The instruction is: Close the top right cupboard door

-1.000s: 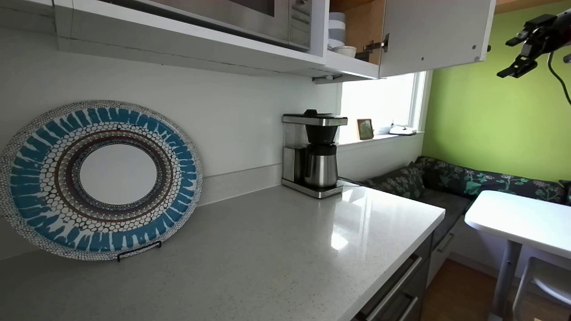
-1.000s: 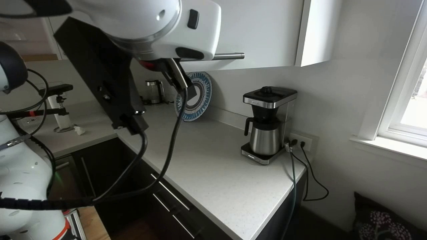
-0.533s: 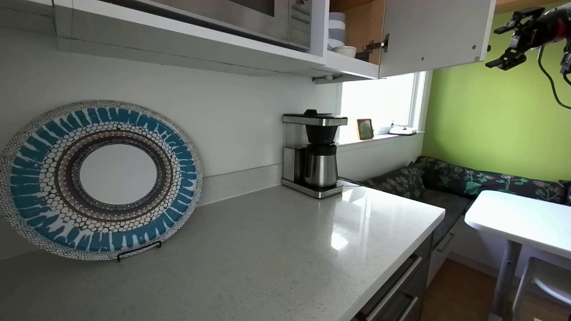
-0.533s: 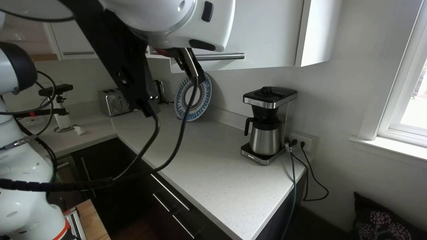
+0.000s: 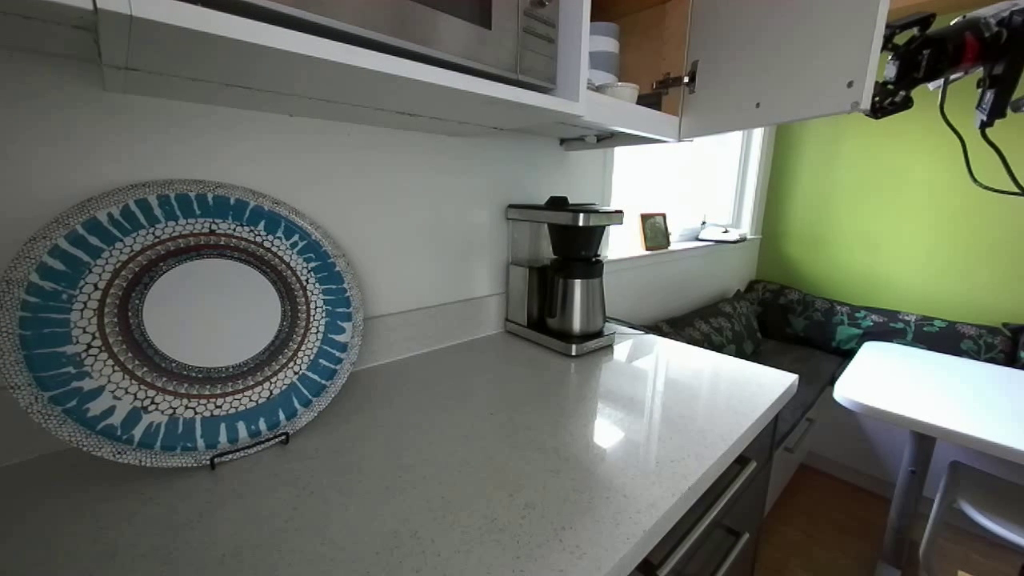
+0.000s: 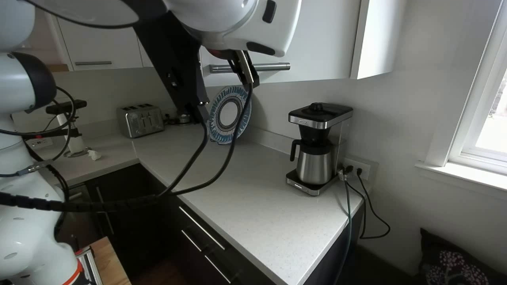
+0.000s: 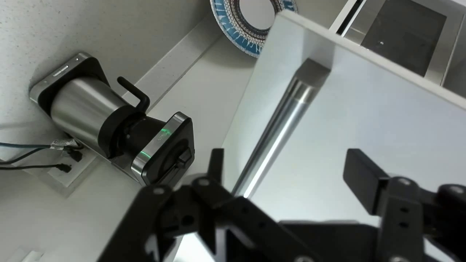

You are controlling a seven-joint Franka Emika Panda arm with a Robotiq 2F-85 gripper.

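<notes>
The top right cupboard door (image 5: 788, 64) stands open, its inner face with hinge showing in an exterior view. Its white outer face (image 6: 321, 35) shows in an exterior view with a horizontal steel handle (image 6: 273, 67). In the wrist view the door (image 7: 364, 138) fills the right half, with the handle (image 7: 276, 134) running diagonally. My gripper (image 5: 884, 72) is at the door's free edge, on the outer side, fingertips partly hidden behind that edge. In the wrist view my gripper (image 7: 285, 169) is open, nothing between its fingers. I cannot tell whether it touches the door.
The open cupboard (image 5: 640, 40) holds white bowls. A microwave (image 5: 480, 32) sits to its left. Below are the counter (image 5: 448, 448), a coffee maker (image 5: 564, 276) and a round blue-patterned plate (image 5: 212, 312). Cables (image 6: 233, 150) hang from the arm. A window (image 6: 487, 130) is at the right.
My gripper has moved left towards the door's free edge in an exterior view. In an exterior view the arm has moved right and slightly up, across the outer face. The door has not moved.
</notes>
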